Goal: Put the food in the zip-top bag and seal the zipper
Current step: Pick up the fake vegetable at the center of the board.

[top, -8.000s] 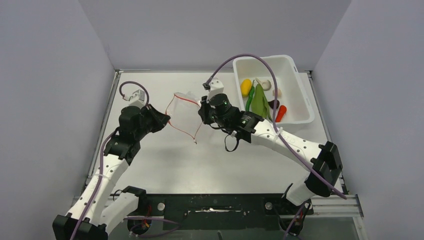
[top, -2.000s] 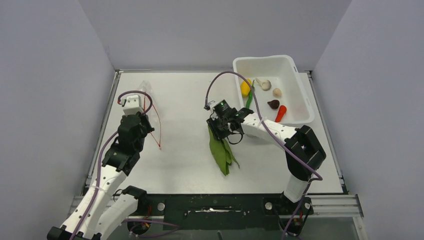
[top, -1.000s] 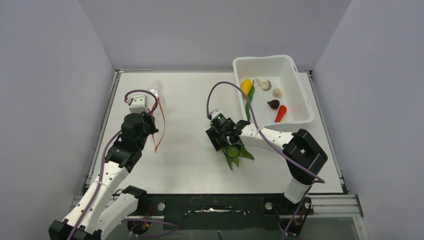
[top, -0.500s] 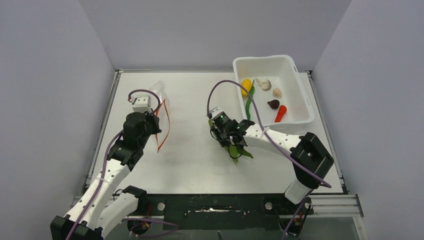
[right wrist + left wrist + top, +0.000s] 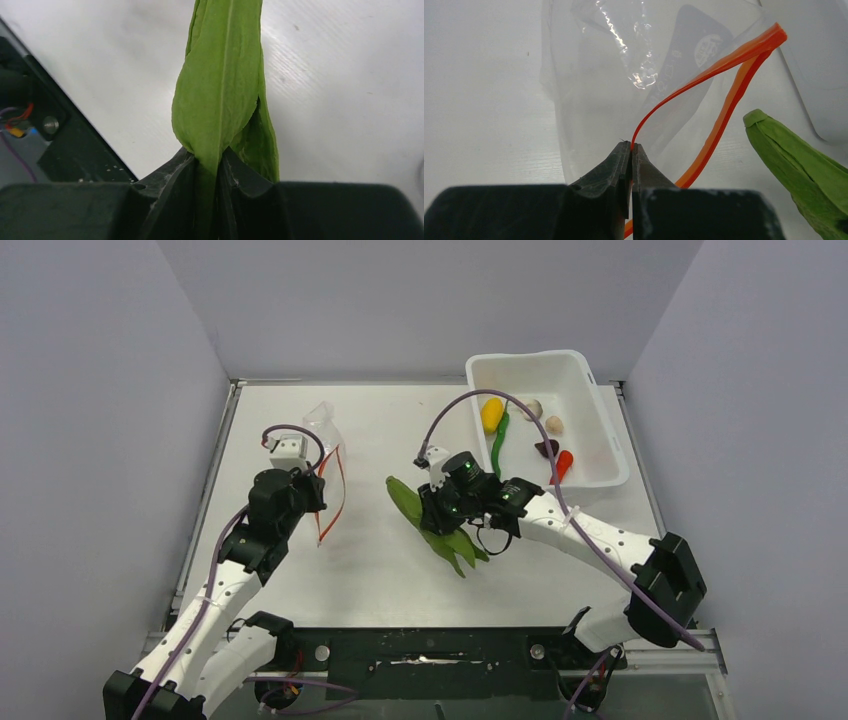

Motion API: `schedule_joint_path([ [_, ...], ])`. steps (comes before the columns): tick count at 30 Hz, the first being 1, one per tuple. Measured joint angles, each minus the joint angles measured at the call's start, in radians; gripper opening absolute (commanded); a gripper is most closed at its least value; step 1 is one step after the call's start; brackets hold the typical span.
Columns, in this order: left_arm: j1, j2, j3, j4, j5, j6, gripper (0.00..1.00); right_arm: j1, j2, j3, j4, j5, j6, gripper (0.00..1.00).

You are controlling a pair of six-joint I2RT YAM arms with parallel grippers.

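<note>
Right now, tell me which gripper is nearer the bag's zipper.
Left. The left gripper is shut on the zipper itself; the right gripper, holding the green leaf, sits apart to its right.

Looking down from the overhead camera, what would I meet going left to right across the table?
Clear zip-top bag → green leaf → yellow lump → orange-red cone, the last two lying inside the white tub.

White table [image 5: 380, 570] bears a tub [image 5: 585, 425] (far right).
</note>
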Motion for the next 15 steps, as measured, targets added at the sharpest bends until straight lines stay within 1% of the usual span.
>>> schedule_joint_path([
  [8, 0.000, 0.001, 0.000, 0.011, 0.027, 0.000, 0.00, 0.012, -0.019, 0.000, 0.048, -0.238, 0.070, 0.15],
  [15, 0.000, 0.010, 0.000, 0.022, 0.049, 0.000, 0.00, 0.044, -0.019, 0.000, 0.100, -0.352, 0.123, 0.16],
])
